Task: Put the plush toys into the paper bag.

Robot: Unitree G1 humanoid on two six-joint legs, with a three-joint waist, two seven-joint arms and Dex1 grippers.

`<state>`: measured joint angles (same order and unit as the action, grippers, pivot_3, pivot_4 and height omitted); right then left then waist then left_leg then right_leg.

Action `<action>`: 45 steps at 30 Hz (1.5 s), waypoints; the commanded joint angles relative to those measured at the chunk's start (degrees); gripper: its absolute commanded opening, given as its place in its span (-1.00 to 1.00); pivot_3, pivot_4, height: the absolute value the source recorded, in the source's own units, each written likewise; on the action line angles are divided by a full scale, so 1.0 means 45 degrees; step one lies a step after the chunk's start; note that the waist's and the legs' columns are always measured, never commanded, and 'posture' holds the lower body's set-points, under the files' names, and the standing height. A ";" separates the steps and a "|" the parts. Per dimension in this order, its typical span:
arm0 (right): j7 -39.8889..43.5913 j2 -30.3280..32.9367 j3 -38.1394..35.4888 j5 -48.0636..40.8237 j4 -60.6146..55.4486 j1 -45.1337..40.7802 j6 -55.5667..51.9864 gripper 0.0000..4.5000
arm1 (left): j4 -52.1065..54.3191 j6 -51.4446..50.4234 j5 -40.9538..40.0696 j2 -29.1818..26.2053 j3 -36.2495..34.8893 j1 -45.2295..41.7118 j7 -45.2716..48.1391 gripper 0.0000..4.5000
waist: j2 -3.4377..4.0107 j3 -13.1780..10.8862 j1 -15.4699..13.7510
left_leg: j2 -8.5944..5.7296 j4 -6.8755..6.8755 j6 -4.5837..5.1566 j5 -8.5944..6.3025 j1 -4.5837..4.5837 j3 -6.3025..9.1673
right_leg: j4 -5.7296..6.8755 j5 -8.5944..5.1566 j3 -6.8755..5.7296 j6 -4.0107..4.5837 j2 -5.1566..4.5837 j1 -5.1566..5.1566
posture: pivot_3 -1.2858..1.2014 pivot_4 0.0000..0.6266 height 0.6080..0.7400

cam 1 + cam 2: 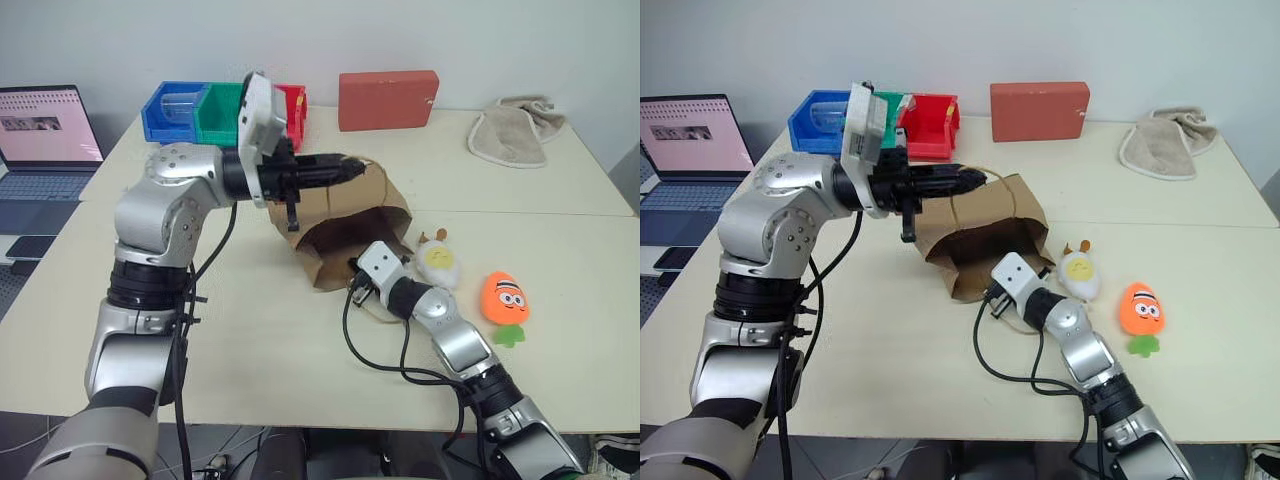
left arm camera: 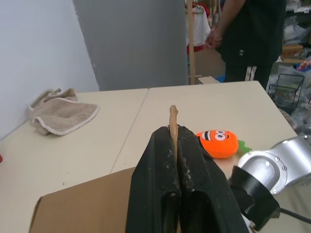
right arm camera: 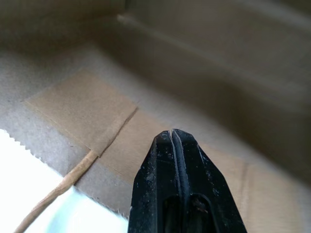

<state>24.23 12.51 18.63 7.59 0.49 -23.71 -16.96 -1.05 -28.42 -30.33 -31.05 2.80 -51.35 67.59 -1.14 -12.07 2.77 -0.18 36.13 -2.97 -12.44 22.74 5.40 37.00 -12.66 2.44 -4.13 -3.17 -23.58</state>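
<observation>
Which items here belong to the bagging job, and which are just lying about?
Job:
- paper bag, handle pinched by left gripper
- white egg plush
- orange carrot plush
- right gripper, shut at the bag's mouth

Lying about:
- red box
- beige cloth
- coloured bins
- laptop

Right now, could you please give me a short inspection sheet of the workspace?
Surface: pale table, two tops butted together.
Job's things: paper bag on its side, mouth toward the robot; egg toy and carrot toy outside it, to its right.
Clutter: red box, coloured bins, beige cloth.
Grippers: left gripper shut on the bag's handle; right gripper shut, at the bag's mouth.
Cables: black cable looping on the table.
Surroundings: laptop, a person standing.
</observation>
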 commanded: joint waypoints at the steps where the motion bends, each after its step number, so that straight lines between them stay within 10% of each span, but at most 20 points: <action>1: 0.0292 0.0171 -0.0343 -0.0254 -0.1780 0.0180 -0.0370 -0.99 | 0.0819 0.0034 -0.0111 -0.0030 0.0047 0.0203 0.0032 -1.00 | 0.0000 0.0000 0.0005 | 0.0001 -0.0002 0.0000 0.0000 0.0001 0.0002 | 0.0000 0.0000 -0.0002 0.0000 0.0001 -0.0001 | 0.03 -0.52 1.00; 16: 0.3718 0.3911 -0.3571 -0.3747 -0.7425 0.1225 -0.3897 -0.99 | 0.1045 0.0292 0.0252 0.0295 0.0707 0.1113 -0.0079 -1.00 | -0.0001 0.0000 -0.0076 | -0.0001 0.0004 0.0002 -0.0001 0.0009 0.0009 | -0.0009 -0.0002 -0.0011 -0.0002 0.0000 0.0005 | 0.03 -0.52 1.00; 24: 0.6210 0.8805 -0.4317 -0.2968 -0.6687 0.3141 -0.1622 0.22 | 0.1091 0.0275 0.0175 0.0296 0.0645 0.1229 -0.0078 -1.00 | -0.0004 0.0000 -0.0196 | -0.0003 0.0009 0.0003 -0.0001 0.0004 -0.0001 | -0.0016 -0.0006 -0.0008 0.0000 -0.0003 0.0016 | 0.03 -0.52 1.00; 32: 0.5398 0.8489 -0.2724 -0.1116 -0.4533 0.2642 0.0025 0.22 | 0.1294 0.0107 0.0061 0.0201 0.0533 0.1231 -0.0143 -1.00 | -0.0006 -0.0001 -0.0098 | -0.0001 0.0011 0.0002 0.0000 -0.0004 -0.0021 | -0.0013 -0.0004 0.0011 -0.0001 -0.0002 0.0016 | 0.03 -0.52 1.00; 41: 0.4459 0.7715 -0.1948 0.0452 -0.2600 0.1611 0.0998 -0.94 | 0.1527 -0.0051 0.0000 0.0162 0.0429 0.1270 -0.0326 -1.00 | -0.0006 -0.0001 -0.0135 | -0.0003 0.0011 0.0001 0.0000 -0.0003 -0.0016 | -0.0014 -0.0004 0.0009 0.0000 -0.0003 0.0016 | 0.03 -0.52 1.00; 45: 0.4907 0.8087 -0.2323 0.0191 -0.2596 0.1607 0.1622 -0.98 | 0.1438 -0.0054 -0.0037 0.0158 0.0377 0.1235 -0.0303 -1.00 | -0.0005 -0.0001 -0.0132 | -0.0002 0.0012 0.0001 0.0000 -0.0008 -0.0019 | -0.0009 -0.0002 0.0010 0.0000 -0.0003 0.0016 | 0.03 -0.52 1.00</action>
<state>45.41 47.51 10.29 8.89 -10.81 -16.26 -11.20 3.99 -28.67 -29.26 -30.04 6.31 -45.21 66.40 -1.17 -12.07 2.17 -0.19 36.19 -2.97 -12.44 22.71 5.32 36.97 -12.67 2.49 -4.13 -3.18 -23.50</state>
